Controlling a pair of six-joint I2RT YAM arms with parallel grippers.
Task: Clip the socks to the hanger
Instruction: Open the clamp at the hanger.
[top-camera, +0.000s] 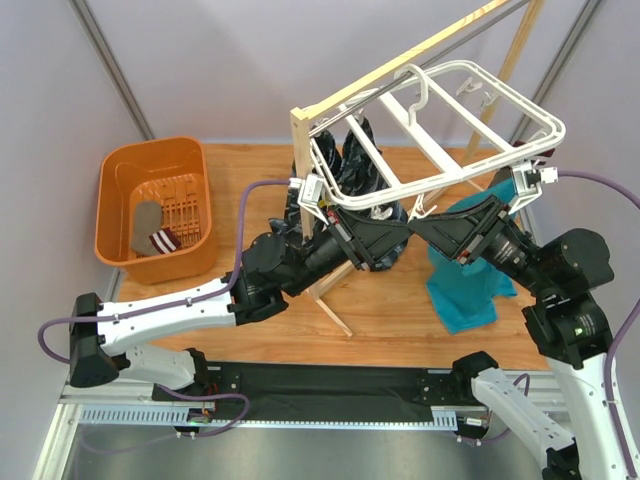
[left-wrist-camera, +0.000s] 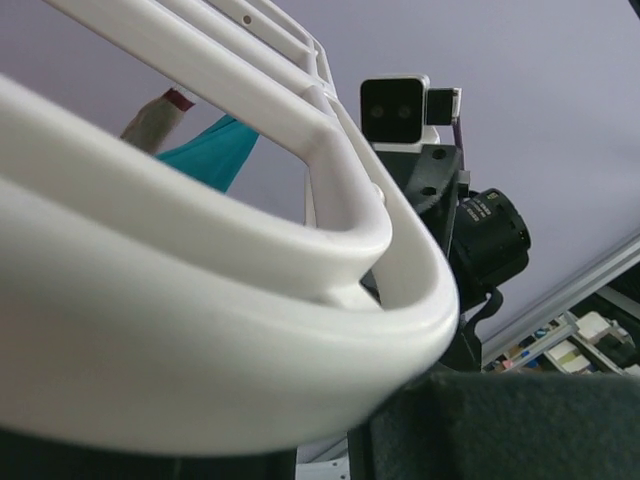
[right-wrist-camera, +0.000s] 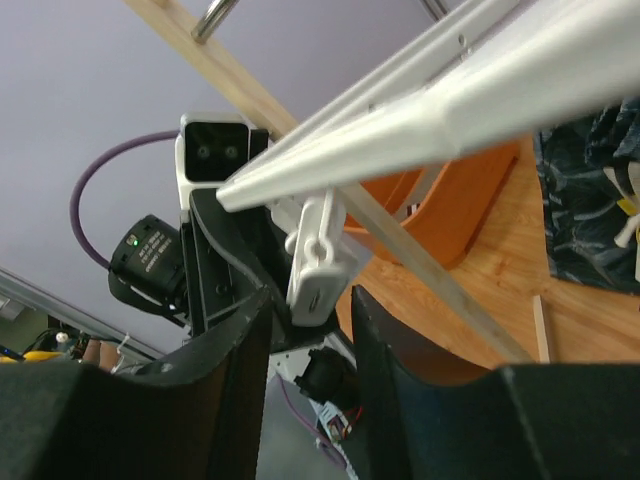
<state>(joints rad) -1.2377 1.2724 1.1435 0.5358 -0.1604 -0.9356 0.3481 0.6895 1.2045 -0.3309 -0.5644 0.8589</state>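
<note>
The white hanger (top-camera: 440, 150) hangs tilted from the rack's pole, with both arms under its near rim. In the orange basket lies one taupe sock (top-camera: 152, 232) with a striped cuff. The end of another sock (left-wrist-camera: 152, 118) shows past the frame, beside teal cloth. My right gripper (top-camera: 420, 224) (right-wrist-camera: 310, 300) has its fingertips spread loosely around a small white clip (right-wrist-camera: 322, 268) dangling from the hanger (right-wrist-camera: 430, 110). My left gripper (top-camera: 397, 232) (left-wrist-camera: 322, 445) sits just below the hanger (left-wrist-camera: 200, 330), whose thick rim hides the fingertips. No sock is in either gripper.
An orange basket (top-camera: 120, 180) stands at the left on the wooden table. A wooden pole rack (top-camera: 300, 140) carries a black patterned garment (top-camera: 350, 165) and a teal cloth (top-camera: 465, 285). The rack's foot (top-camera: 335, 315) slants across the table between the arms.
</note>
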